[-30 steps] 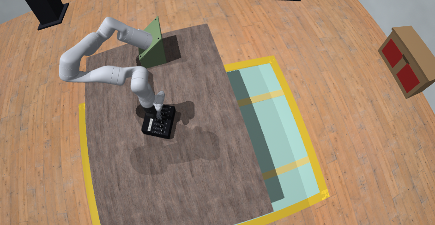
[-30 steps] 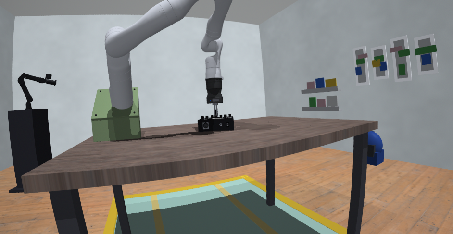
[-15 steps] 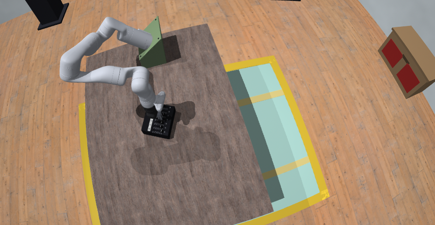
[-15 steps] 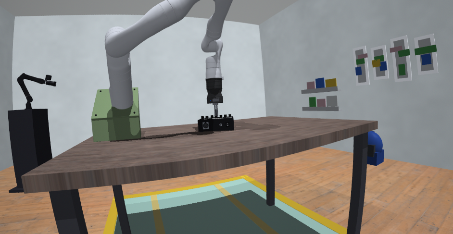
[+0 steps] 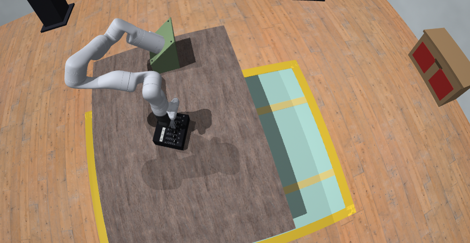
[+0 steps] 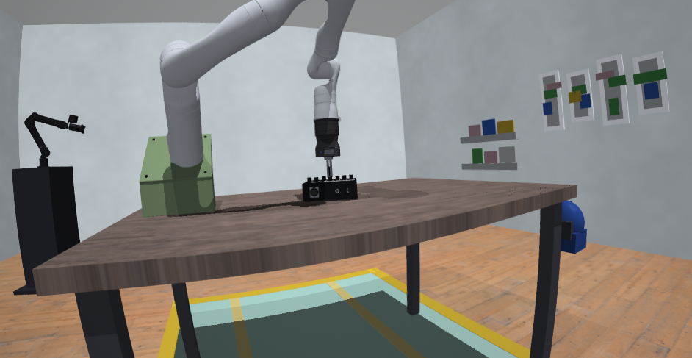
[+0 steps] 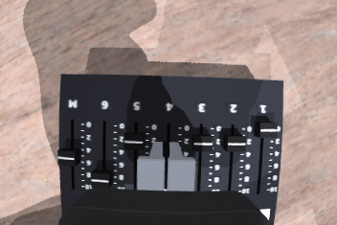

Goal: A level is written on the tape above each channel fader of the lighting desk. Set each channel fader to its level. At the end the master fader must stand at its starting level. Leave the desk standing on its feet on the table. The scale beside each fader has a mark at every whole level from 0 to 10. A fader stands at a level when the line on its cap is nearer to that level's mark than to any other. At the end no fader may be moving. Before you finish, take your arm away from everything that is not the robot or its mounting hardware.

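from my seat the lighting desk (image 5: 171, 135) reads as a small black box with a sloped face, sitting on the brown wooden table (image 5: 197, 175) roughly mid-width and a little toward the arm's side, with the green mounting block (image 5: 164, 49) well apart at the far end. in the wrist view the desk's face (image 7: 96, 97) shows seven slots under labels that read upside down from this camera: m, 6, 5, 4, 3, 2, 1 from left to right. the master fader (image 7: 65, 156) cap sits around mid-slot, channel 6's cap (image 7: 100, 179) is low toward the camera, channel 5's cap (image 7: 133, 140) is higher, channels 3 (image 7: 202, 143) and 2 (image 7: 235, 141) stand about level with each other, and channel 1's cap (image 7: 267, 128) is the farthest from the camera (i cannot read the scale marks finely enough to name levels). the gripper (image 7: 167, 173) is clenched tight with nothing between its pads, the two grey fingers pressed together over channel 4's slot, hiding that cap. the exterior view gives what the wrist cannot: the desk's rear panel (image 6: 330, 191) with round sockets, the desk flat on the table, and the fingers coming straight down onto its top. the top view shows a pale tape strip (image 5: 160, 135) along the desk's left edge and the yellow-bordered mat (image 5: 328, 149) on the floor to the right of the table.
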`<state>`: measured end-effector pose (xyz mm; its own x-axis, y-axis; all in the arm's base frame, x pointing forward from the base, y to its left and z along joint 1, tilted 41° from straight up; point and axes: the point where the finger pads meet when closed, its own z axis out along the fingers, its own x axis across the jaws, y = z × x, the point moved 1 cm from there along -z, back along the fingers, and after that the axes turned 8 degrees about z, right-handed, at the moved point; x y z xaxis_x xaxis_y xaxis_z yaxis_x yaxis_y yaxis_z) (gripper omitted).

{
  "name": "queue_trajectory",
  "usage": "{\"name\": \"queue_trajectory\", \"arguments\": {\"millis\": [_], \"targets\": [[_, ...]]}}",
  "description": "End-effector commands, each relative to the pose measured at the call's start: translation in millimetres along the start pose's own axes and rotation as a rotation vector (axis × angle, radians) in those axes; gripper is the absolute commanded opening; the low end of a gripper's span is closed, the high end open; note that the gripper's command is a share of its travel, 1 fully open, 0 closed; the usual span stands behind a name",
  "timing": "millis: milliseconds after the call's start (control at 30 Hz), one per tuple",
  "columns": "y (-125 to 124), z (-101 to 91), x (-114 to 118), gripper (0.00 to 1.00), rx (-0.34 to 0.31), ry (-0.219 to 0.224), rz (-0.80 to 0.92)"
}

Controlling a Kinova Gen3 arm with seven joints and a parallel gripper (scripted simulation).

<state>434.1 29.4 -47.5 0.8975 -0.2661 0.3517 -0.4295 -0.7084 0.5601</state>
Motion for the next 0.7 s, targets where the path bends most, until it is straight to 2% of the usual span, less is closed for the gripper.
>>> {"name": "queue_trajectory", "arguments": {"millis": [0,233,667], "targets": [[-1.6,-8.0,1.5,0.00,0.005,0.005,0.001],[-1.5,-28.6,1.4,0.00,0.005,0.005,0.001],[-1.4,-37.2,1.4,0.00,0.005,0.005,0.001]]}}
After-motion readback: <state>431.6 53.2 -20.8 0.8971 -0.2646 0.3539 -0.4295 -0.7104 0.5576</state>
